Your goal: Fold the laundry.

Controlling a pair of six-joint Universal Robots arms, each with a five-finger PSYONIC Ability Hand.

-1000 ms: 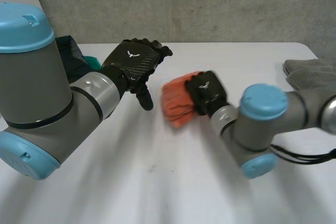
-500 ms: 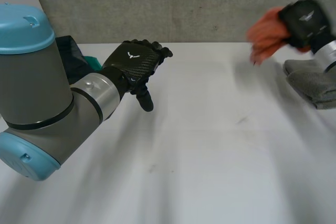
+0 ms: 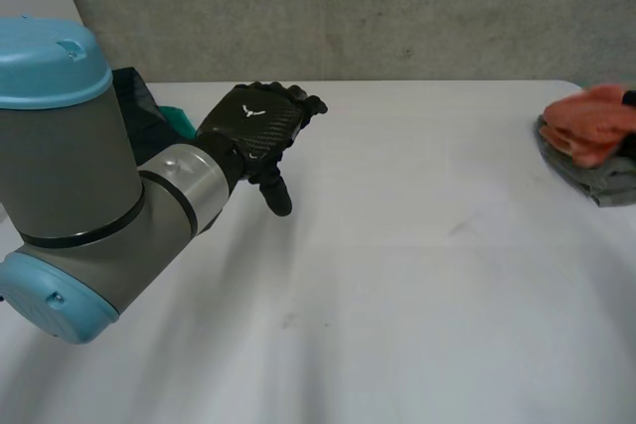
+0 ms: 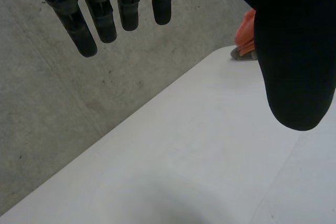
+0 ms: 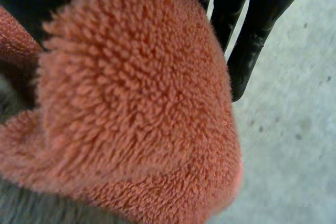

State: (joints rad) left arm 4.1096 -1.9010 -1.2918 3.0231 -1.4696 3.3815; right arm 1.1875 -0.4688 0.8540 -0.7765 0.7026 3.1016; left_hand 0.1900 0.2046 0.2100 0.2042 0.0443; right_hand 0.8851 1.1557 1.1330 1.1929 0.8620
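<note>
Our left hand (image 3: 253,124) hovered at 10 o'clock, fingers loose, empty. The orange towel (image 3: 593,121) lay on grey cloth (image 3: 608,184) at 3 o'clock — the right hand (image 5: 252,35) still gripped it.

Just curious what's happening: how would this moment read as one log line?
left hand: open, over white table | fluffy orange towel: atop folded grey towel | right hand: at that towel

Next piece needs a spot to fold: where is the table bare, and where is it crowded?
Bare: the middle of the table, between the left hand and the orange towel on the grey stack, and the near side. Crowded: the far right corner at that stack, and the far left, where dark and teal laundry lies behind the left arm.
</note>
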